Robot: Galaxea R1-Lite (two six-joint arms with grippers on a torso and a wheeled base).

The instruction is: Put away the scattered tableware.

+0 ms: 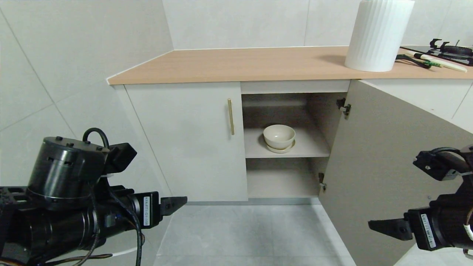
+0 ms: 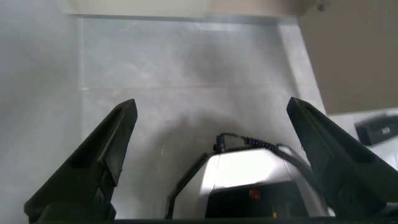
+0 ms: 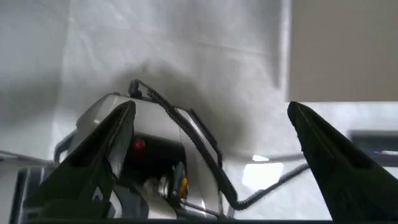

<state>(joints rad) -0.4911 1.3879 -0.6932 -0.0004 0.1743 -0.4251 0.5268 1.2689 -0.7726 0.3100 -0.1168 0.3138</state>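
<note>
A cream bowl [image 1: 279, 135] rests on a small cream plate [image 1: 281, 149] on the middle shelf [image 1: 310, 146] of the open cabinet. My left gripper [image 1: 173, 205] hangs low at the left, well in front of the cabinet and apart from the bowl. It stands open with nothing between its fingers [image 2: 102, 152]. My right gripper [image 1: 384, 225] hangs low at the right, beside the swung-out cabinet door [image 1: 373, 162]. It is open too, and its fingers [image 3: 323, 149] hold nothing.
The left cabinet door [image 1: 188, 140] is shut, with a brass handle [image 1: 230, 116]. On the wooden countertop [image 1: 236, 64] stand a white ribbed cylinder [image 1: 378, 34] and utensils [image 1: 430, 61] beside a stove burner [image 1: 452, 48]. Grey floor tiles [image 1: 251, 232] lie before the cabinet.
</note>
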